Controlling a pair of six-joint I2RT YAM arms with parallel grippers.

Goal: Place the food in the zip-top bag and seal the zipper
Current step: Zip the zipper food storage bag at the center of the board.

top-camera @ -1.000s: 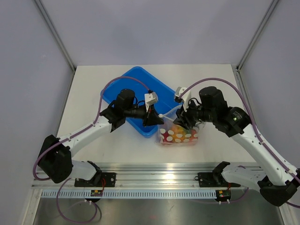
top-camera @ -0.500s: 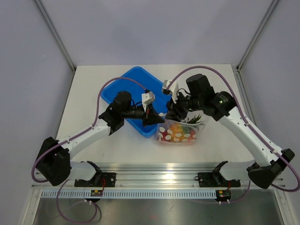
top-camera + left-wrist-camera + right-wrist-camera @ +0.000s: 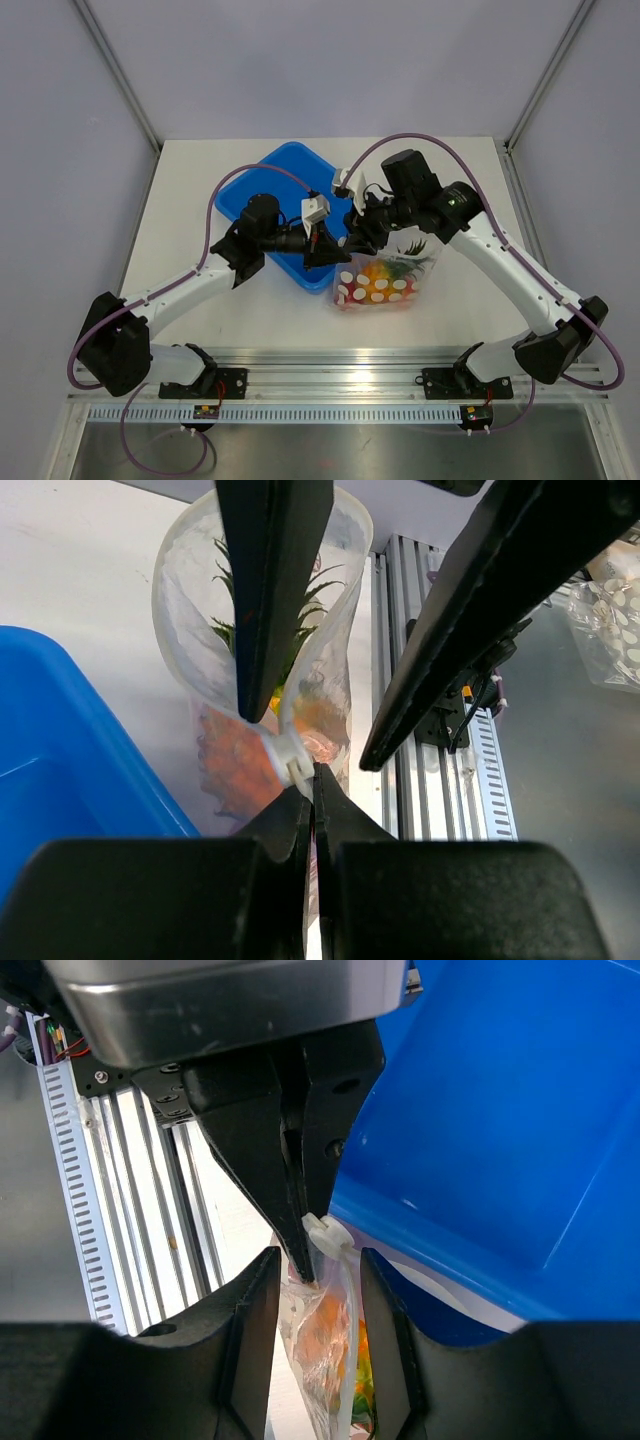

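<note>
Overhead, the white desk [image 3: 190,200] carries the blue tray [image 3: 290,170] toward the back. Just beside the tray's near-right corner stands the zip-top bag [image 3: 385,288], mouth up and gaping. Inside it sits the orange toy pineapple [image 3: 378,272], its green crown showing through the clear plastic. Both arms meet at the bag's left end. The right tool [image 3: 315,1285] is spread, one finger on each side of the bag's top edge and neither squeezing it. The left tool [image 3: 313,805] is pressed tight together, pinching the bag's corner right at the small white tab [image 3: 288,758] at the end of the mouth.
</note>
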